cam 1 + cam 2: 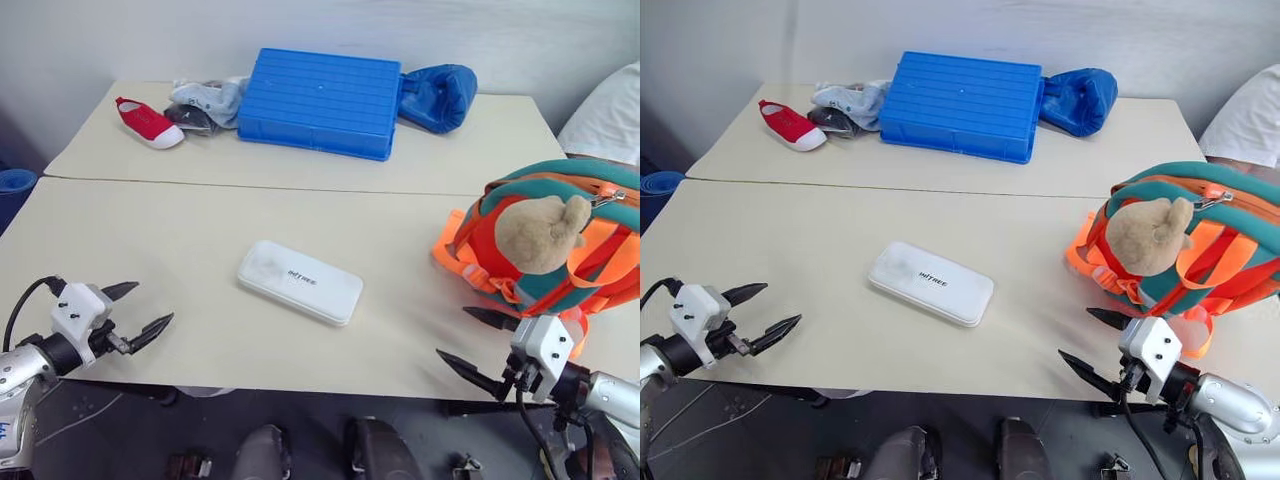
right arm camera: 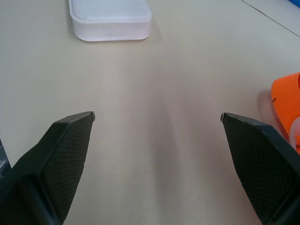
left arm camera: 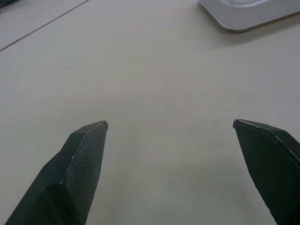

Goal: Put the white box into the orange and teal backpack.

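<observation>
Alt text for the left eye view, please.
A white box lies flat mid-table between the open, empty left gripper and right gripper. The orange and teal backpack with its plush bear sits at right; a blue crate stands at the back.

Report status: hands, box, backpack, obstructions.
Left hand and right hand open, empty. White box flat on table, untouched. Backpack at right. Nothing between.

Two beige tables (image 1: 180, 230) abutted. Near one: white box (image 1: 300, 281) centre, orange and teal backpack (image 1: 560, 240) right. Far one: blue crate (image 1: 322, 100), red shoe (image 1: 148, 122), dark blue bag (image 1: 438, 95), grey clothes (image 1: 205, 102).
</observation>
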